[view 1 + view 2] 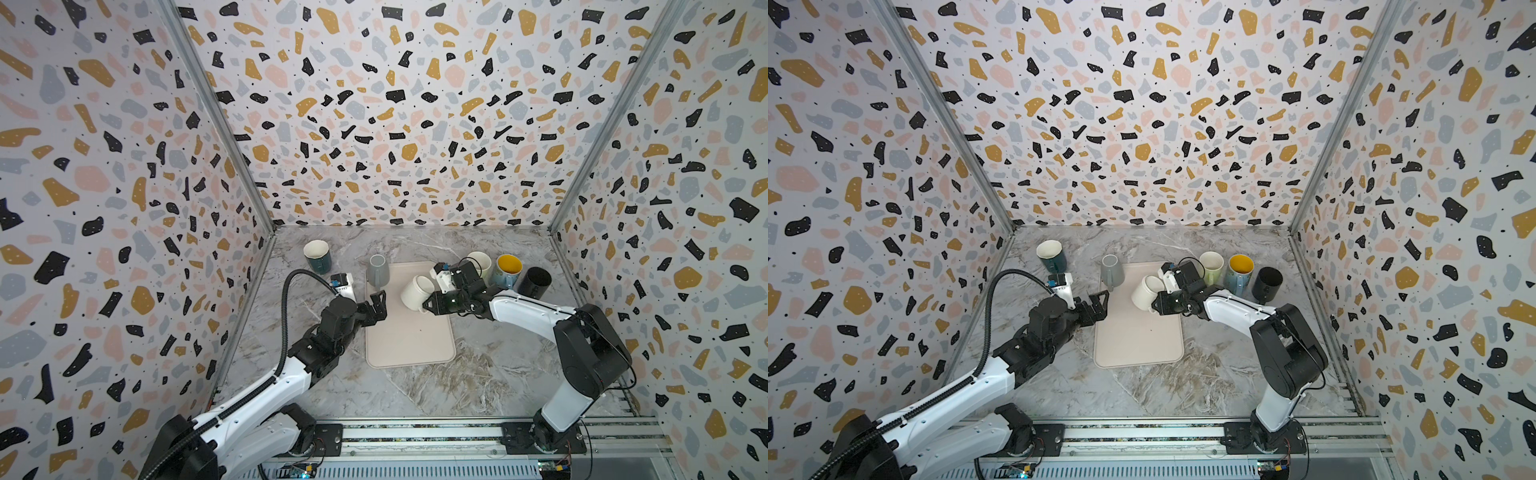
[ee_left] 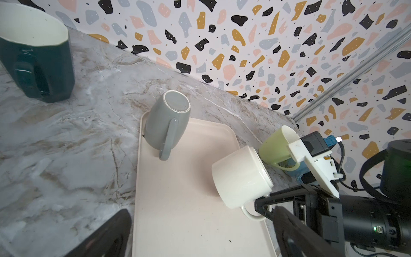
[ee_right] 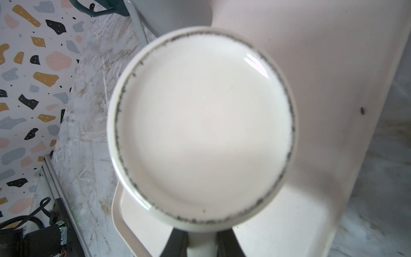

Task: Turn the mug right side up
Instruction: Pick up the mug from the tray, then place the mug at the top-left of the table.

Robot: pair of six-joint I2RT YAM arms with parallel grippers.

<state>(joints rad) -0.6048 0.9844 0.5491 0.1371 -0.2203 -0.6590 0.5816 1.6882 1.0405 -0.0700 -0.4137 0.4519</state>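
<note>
Standing upright at the far left of the marble table (image 1: 478, 374) is a dark green mug (image 1: 318, 257) with a pale inside. To its right the left gripper (image 1: 377, 305) hangs at the left edge of the beige tray (image 1: 409, 336), its jaws spread wide with nothing between them. Just behind that gripper a grey mug (image 1: 378, 272) sits upside down on the tray's back left corner, base up. Farther right the white mug (image 1: 417, 293) is tipped on its side over the back part of the tray, its ringed base turned toward the right wrist camera, and whether it touches the tray I cannot tell. The right gripper (image 1: 428, 306) is pinched narrow on that mug's handle (image 2: 250, 214). Behind the right arm, off the tray, three more stand upright in a row: a pale green mug (image 1: 480, 261), a blue mug (image 1: 508, 271) with a yellow inside, then a black mug (image 1: 535, 283)
</note>
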